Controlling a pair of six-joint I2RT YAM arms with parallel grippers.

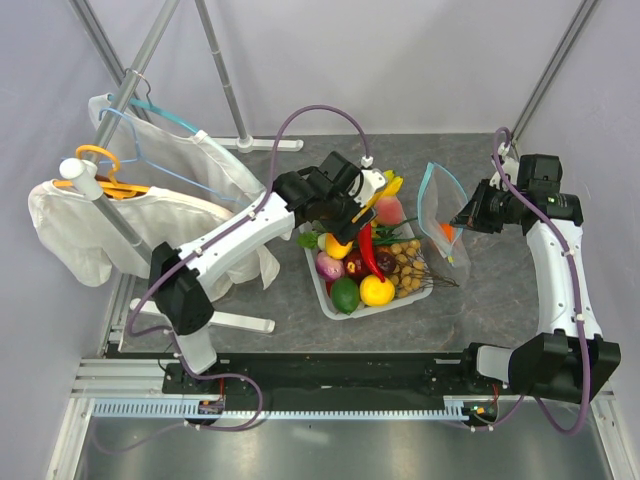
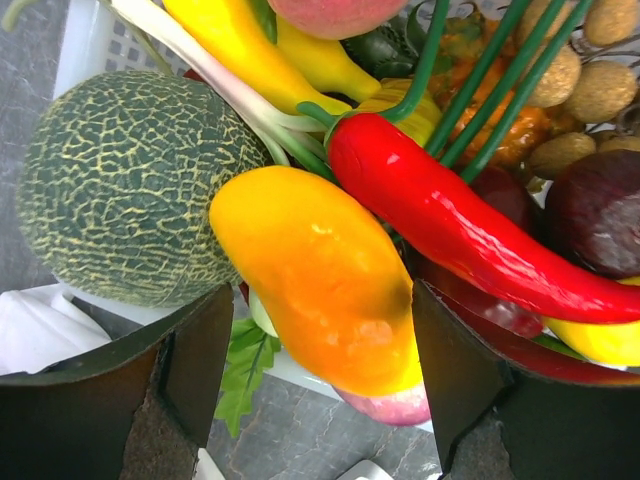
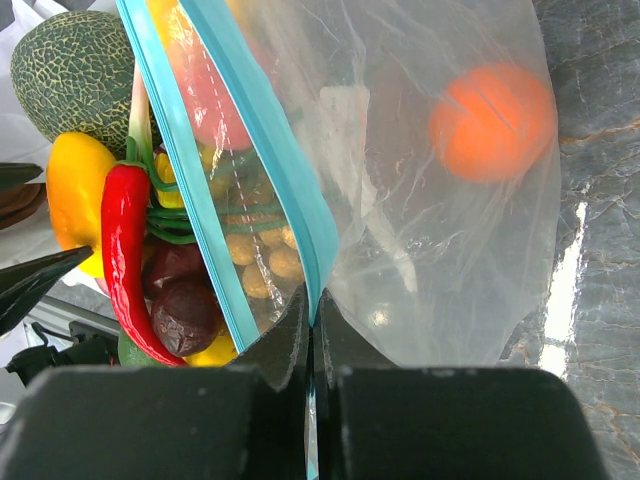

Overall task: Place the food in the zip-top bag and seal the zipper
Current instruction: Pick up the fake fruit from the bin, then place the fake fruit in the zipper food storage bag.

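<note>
The task is at an early stage. One round orange (image 3: 492, 122) already lies inside the zip-top bag (image 3: 430, 250). Everything else is heaped in the white tray (image 1: 318, 285) at the middle of the counter (image 1: 480, 300). The pile includes a netted green melon (image 2: 130, 185), a red chili pepper (image 2: 450, 220), yellow peppers, dark purple pieces and a cluster of small tan ones.

The bag is just right of the tray, held up by the right end effector (image 3: 312, 330). Its jaws are pressed tight on the teal zipper (image 3: 260, 130) partway along one side of the mouth. That pinch holds one zipper strip apart from the other, so the mouth is open and nothing is sealed.

The left end effector (image 2: 320, 350) is over the far-left part of the tray, jaws apart on either side of a yellow-orange mango-shaped piece (image 2: 310, 280). One pad sits just beside its skin and a sliver of gap shows at the other, so I judge it bracketed, not gripped. The step in hand looks like picking this piece.

The mango piece and the rest of the food must go into the bag. The zipper must then be pressed shut along its full width.
</note>
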